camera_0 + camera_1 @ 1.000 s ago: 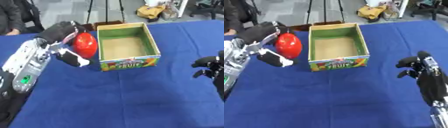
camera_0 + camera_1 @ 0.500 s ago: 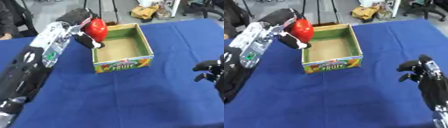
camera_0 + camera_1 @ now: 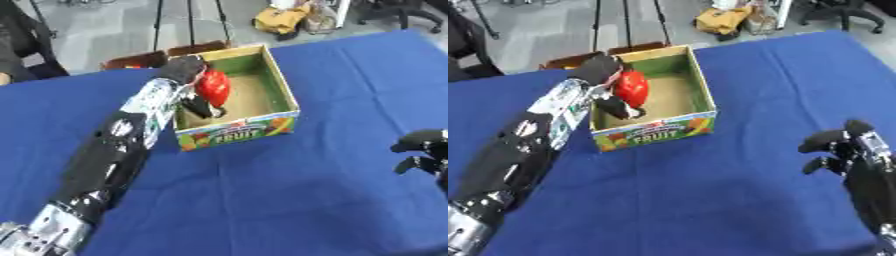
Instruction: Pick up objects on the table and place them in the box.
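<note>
Reaching over the box (image 3: pixel 282 95), left hand (image 3: pixel 186 72) grips red object (image 3: pixel 214 86) (right hand (image 3: pixel 839 148) curled).

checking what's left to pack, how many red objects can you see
1: the red object is in the left hand, inside the box above its floor. The arm hides some of the box and the table behind it, so more may be there.

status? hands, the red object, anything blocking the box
Left hand curled round red object, holding it inside the open box. Right hand idle at right edge, fingers curled, holding nothing. Nothing blocking the box.
</note>
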`<act>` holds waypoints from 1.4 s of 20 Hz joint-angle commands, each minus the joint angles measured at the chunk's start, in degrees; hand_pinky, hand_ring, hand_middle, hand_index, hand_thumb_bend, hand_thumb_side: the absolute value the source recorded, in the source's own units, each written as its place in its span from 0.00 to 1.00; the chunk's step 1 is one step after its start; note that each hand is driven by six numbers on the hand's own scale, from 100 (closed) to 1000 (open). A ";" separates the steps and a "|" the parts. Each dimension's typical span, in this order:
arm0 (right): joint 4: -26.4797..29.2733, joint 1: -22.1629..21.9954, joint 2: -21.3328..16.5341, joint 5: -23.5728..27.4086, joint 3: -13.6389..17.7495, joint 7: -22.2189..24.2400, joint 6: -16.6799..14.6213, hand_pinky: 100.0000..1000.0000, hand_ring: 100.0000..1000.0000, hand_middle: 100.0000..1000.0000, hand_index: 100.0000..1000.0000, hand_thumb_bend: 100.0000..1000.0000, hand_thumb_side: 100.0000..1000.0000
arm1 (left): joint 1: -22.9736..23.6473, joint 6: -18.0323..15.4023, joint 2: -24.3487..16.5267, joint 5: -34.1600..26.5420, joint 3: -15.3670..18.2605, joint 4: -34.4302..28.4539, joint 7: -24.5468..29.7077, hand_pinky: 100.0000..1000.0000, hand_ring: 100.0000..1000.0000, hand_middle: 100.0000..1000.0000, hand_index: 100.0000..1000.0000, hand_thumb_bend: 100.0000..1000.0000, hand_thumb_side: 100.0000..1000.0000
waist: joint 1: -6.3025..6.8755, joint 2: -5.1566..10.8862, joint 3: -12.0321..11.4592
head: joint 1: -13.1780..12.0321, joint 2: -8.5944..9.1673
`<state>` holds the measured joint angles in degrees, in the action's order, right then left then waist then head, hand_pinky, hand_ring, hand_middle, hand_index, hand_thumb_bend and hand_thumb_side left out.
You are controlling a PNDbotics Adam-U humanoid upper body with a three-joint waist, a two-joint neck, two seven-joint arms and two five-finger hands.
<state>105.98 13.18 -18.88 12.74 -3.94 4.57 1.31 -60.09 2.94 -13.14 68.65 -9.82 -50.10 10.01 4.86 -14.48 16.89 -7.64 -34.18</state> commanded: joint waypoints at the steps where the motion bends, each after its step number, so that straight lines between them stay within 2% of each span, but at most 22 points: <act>1: 1.18 0.69 -0.71 0.13 0.17 0.13 -0.06 0.40 0.61 0.54 0.55 0.00 0.99 | -1.22 -0.74 -0.33 -0.17 0.92 0.43 -1.42 0.62 0.56 0.59 0.80 1.00 0.70 | -0.40 0.81 0.12 | -0.05 0.55; 2: 1.17 0.65 -0.72 0.11 0.19 0.11 -0.06 0.40 0.61 0.54 0.55 0.00 0.99 | -1.12 -1.07 -0.36 -0.38 0.94 0.37 -1.72 0.72 0.63 0.62 0.81 1.00 0.79 | -0.44 0.82 0.10 | 0.01 0.52; 3: 1.15 0.60 -0.72 0.10 0.22 0.08 -0.06 0.40 0.61 0.54 0.55 0.00 0.99 | -1.03 -1.40 -0.41 -0.67 0.99 0.06 -2.15 0.75 0.66 0.64 0.82 1.00 0.82 | -0.49 0.86 0.03 | 0.06 0.45; 4: 1.14 0.56 -0.71 0.09 0.24 0.06 -0.06 0.40 0.61 0.54 0.55 0.00 0.99 | -0.93 -1.69 -0.52 -1.01 1.02 -0.40 -2.65 0.78 0.67 0.65 0.82 1.00 0.84 | -0.52 0.91 -0.03 | 0.08 0.40; 5: 1.11 0.49 -0.68 0.08 0.27 0.04 -0.06 0.40 0.61 0.54 0.55 0.00 0.99 | -0.85 -1.97 -0.69 -1.49 1.03 -1.17 -3.28 0.85 0.72 0.68 0.83 1.00 0.85 | -0.59 1.01 -0.17 | 0.13 0.32; 8: 1.00 0.13 -0.57 0.05 0.43 -0.08 -0.08 0.40 0.61 0.54 0.55 0.00 0.99 | -0.34 -2.30 -1.72 -3.98 0.71 -5.50 -6.12 0.87 0.73 0.69 0.82 1.00 0.84 | -0.87 1.40 -0.85 | 0.54 0.10; 10: 0.95 -0.11 -0.51 0.03 0.61 -0.23 -0.14 0.40 0.61 0.54 0.55 0.00 0.99 | 0.65 -2.34 -2.94 -7.14 0.22 -10.21 -8.34 0.85 0.70 0.66 0.81 1.00 0.81 | -1.11 1.69 -1.46 | 0.95 -0.07; 11: 0.92 -0.24 -0.50 0.03 0.73 -0.33 -0.17 0.40 0.61 0.54 0.55 0.00 0.98 | 1.40 -2.33 -3.64 -9.24 -0.03 -13.08 -9.30 0.77 0.61 0.59 0.78 1.00 0.80 | -1.23 1.83 -1.81 | 1.18 -0.16; 12: 0.88 -0.40 -0.48 0.01 0.87 -0.47 -0.20 0.40 0.61 0.54 0.55 0.00 0.98 | 2.50 -2.43 -4.55 -12.10 -0.22 -16.73 -10.28 0.76 0.60 0.58 0.77 1.00 0.79 | -1.35 1.97 -2.25 | 1.45 -0.29; 13: 0.85 -0.54 -0.48 0.00 0.98 -0.59 -0.23 0.40 0.61 0.54 0.55 0.00 0.98 | 3.73 -2.34 -5.52 -15.27 -0.36 -20.45 -11.01 0.69 0.53 0.51 0.73 1.00 0.73 | -1.45 2.08 -2.68 | 1.68 -0.39; 14: 0.83 -0.69 -0.48 -0.03 1.10 -0.71 -0.26 0.40 0.61 0.54 0.55 0.00 0.98 | 5.37 -2.27 -6.59 -19.14 -0.32 -24.79 -11.85 0.65 0.50 0.49 0.72 1.00 0.72 | -1.53 2.17 -3.22 | 1.91 -0.47; 18: 0.75 -1.04 -0.59 -0.20 1.52 -1.14 -0.37 0.40 0.61 0.54 0.55 0.00 0.98 | 14.89 -2.73 -10.60 -37.00 0.53 -41.68 -14.92 0.58 0.47 0.45 0.69 1.00 0.71 | -1.63 2.38 -5.46 | 2.99 -0.63; 20: 0.79 -1.00 -0.66 -0.10 1.65 -1.28 -0.48 0.40 0.61 0.54 0.55 0.00 0.98 | 20.95 -2.86 -11.72 -43.69 1.40 -47.62 -16.08 0.56 0.45 0.44 0.69 0.95 0.72 | -1.70 2.38 -6.57 | 3.58 -0.63; 24: 0.79 -0.97 -0.82 -0.29 1.78 -1.39 -0.50 0.40 0.61 0.54 0.55 0.00 0.98 | 30.65 -2.57 -11.61 -52.65 1.79 -52.59 -16.28 0.54 0.43 0.43 0.69 0.87 0.75 | -1.85 2.30 -8.21 | 3.88 -0.89; 28: 0.87 -0.79 -0.55 -0.24 1.78 -1.40 -0.50 0.40 0.61 0.54 0.55 0.00 0.98 | 37.76 -3.54 -8.16 -56.58 2.80 -53.01 -17.95 0.53 0.42 0.42 0.69 0.84 0.78 | -2.04 2.06 -8.77 | 3.86 -1.15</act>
<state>105.97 11.85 -18.85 12.70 -2.68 3.33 0.87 -22.02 -0.34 -21.49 13.52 -7.94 -101.80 -7.26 3.04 -13.21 8.16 -3.91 -35.08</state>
